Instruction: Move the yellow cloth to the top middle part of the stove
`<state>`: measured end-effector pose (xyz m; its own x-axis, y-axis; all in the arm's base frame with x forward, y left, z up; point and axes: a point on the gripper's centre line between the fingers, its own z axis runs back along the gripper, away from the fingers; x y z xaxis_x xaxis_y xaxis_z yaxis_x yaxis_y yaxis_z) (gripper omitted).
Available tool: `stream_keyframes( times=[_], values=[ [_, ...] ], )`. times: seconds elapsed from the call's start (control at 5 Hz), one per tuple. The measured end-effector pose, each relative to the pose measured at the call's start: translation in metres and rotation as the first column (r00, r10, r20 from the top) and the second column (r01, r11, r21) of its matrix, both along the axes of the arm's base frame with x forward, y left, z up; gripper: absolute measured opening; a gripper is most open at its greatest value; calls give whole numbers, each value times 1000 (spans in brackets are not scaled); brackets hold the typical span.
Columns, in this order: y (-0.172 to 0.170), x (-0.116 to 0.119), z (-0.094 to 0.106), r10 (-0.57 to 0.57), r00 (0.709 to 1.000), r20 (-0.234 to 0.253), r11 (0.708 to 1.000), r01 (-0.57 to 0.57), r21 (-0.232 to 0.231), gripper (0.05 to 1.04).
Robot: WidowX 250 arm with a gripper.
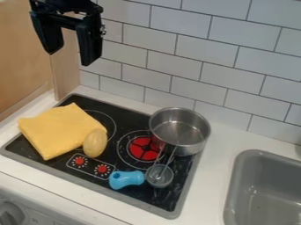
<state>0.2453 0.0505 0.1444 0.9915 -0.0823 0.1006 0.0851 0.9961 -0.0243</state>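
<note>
While the black gripper (70,56) hangs at the upper left, above the stove and in front of the tiled wall (164,52), its two fingers stand well apart, with nothing between them. Yellow cloth (53,132): folded, lying on the left part of the stove (130,119), one corner pointing toward the wall, the left corner reaching over the stove's grey rim. Cloth partly covers a ring marking. Against its right side, a tan, potato-like piece (94,143). Metal pot (179,127) sits at the stove's right side, toward the wall, its rim round and open upward. Red burner marking (143,149) between potato-like piece and pot, partly overlapped by the pot. Nearer the front, a light blue object (126,179) on its side; just right of it, a small grey round-ended utensil (159,176), thin stems running up toward the pot. Two red dial markings (102,168) near the front edge. Grey sink (258,189) set in the white counter (214,176), right of the stove.
</note>
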Motion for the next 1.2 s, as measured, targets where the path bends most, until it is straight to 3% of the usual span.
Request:
stream_keyframes(
  times=[0.4,0.6,0.8,1.2],
  values=[
    [5,-16,-33,30,987,-160,998,-39,-49,998],
    [23,3,-28,63,989,-138,996,-70,-52,998],
    [33,8,-42,75,984,-161,996,-80,-25,998],
    [52,10,-80,108,984,-143,994,-108,7,998]
  ],
)
